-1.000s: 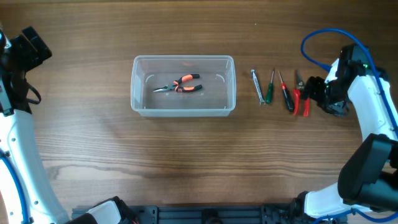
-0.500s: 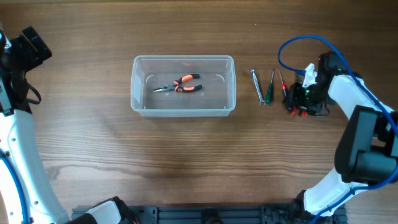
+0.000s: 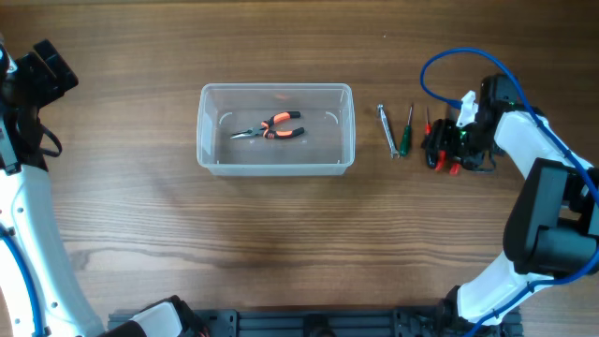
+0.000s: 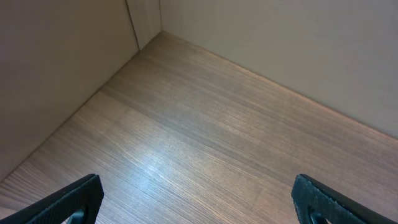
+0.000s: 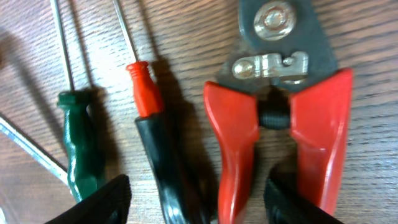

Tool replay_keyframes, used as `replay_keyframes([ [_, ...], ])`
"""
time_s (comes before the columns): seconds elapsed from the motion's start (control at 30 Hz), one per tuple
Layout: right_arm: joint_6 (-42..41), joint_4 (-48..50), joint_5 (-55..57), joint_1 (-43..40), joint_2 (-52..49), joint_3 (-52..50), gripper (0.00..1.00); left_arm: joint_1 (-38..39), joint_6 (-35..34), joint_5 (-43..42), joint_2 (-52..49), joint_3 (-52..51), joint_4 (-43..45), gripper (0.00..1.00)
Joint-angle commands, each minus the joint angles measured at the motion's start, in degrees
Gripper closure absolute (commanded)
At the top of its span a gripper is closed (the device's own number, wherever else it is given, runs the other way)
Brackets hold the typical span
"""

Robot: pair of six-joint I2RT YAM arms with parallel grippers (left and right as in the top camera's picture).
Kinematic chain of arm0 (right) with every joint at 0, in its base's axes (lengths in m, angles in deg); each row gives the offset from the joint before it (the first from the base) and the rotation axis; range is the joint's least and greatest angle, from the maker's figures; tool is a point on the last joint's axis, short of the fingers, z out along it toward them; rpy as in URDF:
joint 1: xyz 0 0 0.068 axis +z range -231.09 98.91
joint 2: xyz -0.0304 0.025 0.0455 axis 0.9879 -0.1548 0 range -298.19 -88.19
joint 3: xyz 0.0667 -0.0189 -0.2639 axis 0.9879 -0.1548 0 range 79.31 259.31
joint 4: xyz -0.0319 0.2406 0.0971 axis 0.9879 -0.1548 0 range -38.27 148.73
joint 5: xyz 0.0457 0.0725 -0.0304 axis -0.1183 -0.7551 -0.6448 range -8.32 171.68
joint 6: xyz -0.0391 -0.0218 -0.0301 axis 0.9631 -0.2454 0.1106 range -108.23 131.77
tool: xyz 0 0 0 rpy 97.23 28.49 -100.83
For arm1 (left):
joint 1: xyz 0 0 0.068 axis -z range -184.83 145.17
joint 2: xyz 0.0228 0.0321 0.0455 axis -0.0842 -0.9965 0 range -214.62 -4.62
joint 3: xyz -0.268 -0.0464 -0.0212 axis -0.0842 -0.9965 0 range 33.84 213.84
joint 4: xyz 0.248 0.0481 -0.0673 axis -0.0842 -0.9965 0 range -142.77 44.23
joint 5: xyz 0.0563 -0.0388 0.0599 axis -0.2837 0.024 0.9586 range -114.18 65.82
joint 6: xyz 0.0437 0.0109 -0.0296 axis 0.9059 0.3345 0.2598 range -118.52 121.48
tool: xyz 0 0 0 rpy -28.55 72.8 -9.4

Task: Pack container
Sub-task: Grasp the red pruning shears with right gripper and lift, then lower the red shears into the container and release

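The clear plastic container [image 3: 275, 129] stands left of the table's centre and holds orange-handled pliers [image 3: 271, 128]. To its right lie a metal wrench [image 3: 387, 129], a green screwdriver [image 3: 405, 134], a red-and-black screwdriver [image 5: 158, 130] and red-handled cutters [image 5: 280, 130]. My right gripper [image 3: 440, 150] is open low over them; in the right wrist view [image 5: 196, 202] its fingers straddle the red-and-black screwdriver's handle and one cutter handle. My left gripper [image 4: 199, 202] is open and empty at the far left, over bare table.
A blue cable [image 3: 449, 65] loops above the right arm. A wall corner [image 4: 146, 25] stands beyond the table in the left wrist view.
My right gripper swung left from beside the cutters to over the red-and-black screwdriver and cutters, then settled slightly lower. The left arm has not moved.
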Motion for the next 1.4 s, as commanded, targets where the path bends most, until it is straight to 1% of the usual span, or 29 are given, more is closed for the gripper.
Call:
replay_keyframes([
  [0.0, -4.1, 1.7, -1.9, -1.4, 1.7, 1.4, 0.38, -0.2, -0.8, 0.3, -0.2, 0.2, 0.1, 0.0],
  [0.03, -5.8, 2.0, -1.7, -2.1, 1.7, 1.4, 0.38, -0.2, -0.8, 0.3, -0.2, 0.2, 0.1, 0.0],
  [0.17, -5.8, 2.3, -1.0, -3.8, 1.7, 1.3, 0.39, -0.2, -0.8, 0.3, -0.2, 0.2, 0.1, 0.0],
  [0.2, -5.9, 2.2, 0.0, -3.8, 1.7, 1.3, 0.42, -0.2, -0.8, 0.3, -0.2, 0.2, 0.1, 0.0],
  [0.23, -5.9, 1.8, 1.5, -3.8, 1.6, 1.3, 0.49, -0.2, -0.8, 0.3, -0.2, 0.2, 0.1, 0.0],
  [0.27, -6.0, 1.4, 3.2, -3.8, 1.5, 1.3, 0.52, -0.2, -0.8, 0.3, -0.2, 0.2, 0.1, 0.0],
  [0.4, -5.7, 1.3, 6.6, -3.6, 1.5, 0.1, 0.55, -0.2, -0.8, 0.3, -0.2, 0.2, 0.1, 0.0],
  [0.47, -2.7, 1.3, 8.5, -3.5, 1.5, -1.6, 0.65, -0.2, -0.8, 0.3, -0.2, 0.2, 0.1, 0.0],
  [0.53, 3.0, 1.4, 8.2, -3.2, 1.5, -2.5, 0.66, -0.2, -0.8, 0.3, -0.2, 0.2, 0.1, 0.0],
  [0.57, 5.5, 1.4, 7.5, -3.1, 1.5, -2.5, 0.69, -0.2, -0.8, 0.3, -0.2, 0.2, 0.1, 0.0],
  [0.6, 6.2, 1.6, 7.0, -3.1, 1.5, -2.5, 0.96, -0.2, -0.8, 0.3, -0.2, 0.2, 0.1, 0.0],
  [0.67, 6.3, 2.0, 6.7, -3.1, 1.5, -2.5, 0.96, -0.2, -0.8, 0.3, -0.2, 0.2, 0.1, 0.0],
  [0.73, 11.4, 2.0, 1.9, -3.1, 1.5, -2.5, 0.96, -0.2, -0.8, 0.3, -0.2, 0.2, 0.1, 0.0],
  [0.77, 12.2, 1.9, 1.0, -3.0, 1.5, -2.5, 0.96, -0.2, -0.8, 0.3, -0.2, 0.2, 0.1, 0.0],
  [0.87, 10.5, 0.3, 1.0, -3.0, 1.7, -1.5, 0.96, -0.2, -0.8, 0.3, -0.2, 0.2, 0.1, 0.0],
  [0.93, 10.1, -4.0, 0.9, -3.0, 2.9, 2.7, 0.96, -0.2, -0.8, 0.3, -0.2, 0.2, 0.1, 0.0],
  [1.0, 10.6, -10.8, -2.9, -2.2, 7.2, 12.3, 0.96, -0.2, -0.8, 0.3, -0.2, 0.2, 0.1, 0.0],
  [1.03, 10.7, -12.7, -6.6, -0.7, 10.0, 17.6, 0.96, -0.2, -0.8, 0.3, -0.2, 0.2, 0.1, 0.0],
  [1.07, 10.7, -13.2, -9.2, 0.5, 11.7, 20.4, 0.96, -0.2, -0.8, 0.3, -0.2, 0.2, 0.1, 0.0],
  [1.1, 10.8, -12.7, -13.4, 4.3, 14.7, 24.7, 0.96, -0.2, -0.8, 0.3, -0.2, 0.2, 0.1, 0.0],
  [1.17, 12.4, -12.1, -14.2, 11.7, 17.5, 28.9, 0.96, -0.2, -0.8, 0.3, -0.2, 0.2, 0.1, 0.0],
  [1.2, 17.3, -12.0, -14.1, 18.9, 18.2, 30.2, 0.96, -0.2, -0.8, 0.3, -0.2, 0.2, 0.1, 0.0],
  [1.27, 25.5, -13.4, -13.9, 27.9, 17.9, 30.1, 0.96, -0.2, -0.8, 0.3, -0.2, 0.2, 0.1, 0.0],
  [1.3, 32.2, -15.0, -9.5, 34.6, 16.6, 30.1, 0.96, -0.2, -0.8, 0.3, -0.2, 0.2, 0.1, 0.0],
  [1.33, 36.3, -15.6, -5.6, 38.6, 15.2, 30.0, 0.96, -0.2, -0.8, 0.3, -0.2, 0.2, 0.1, 0.0],
  [1.37, 43.0, -15.7, -1.6, 41.8, 13.0, 29.5, 0.96, -0.2, -0.8, 0.3, -0.2, 0.2, 0.1, 0.0],
])
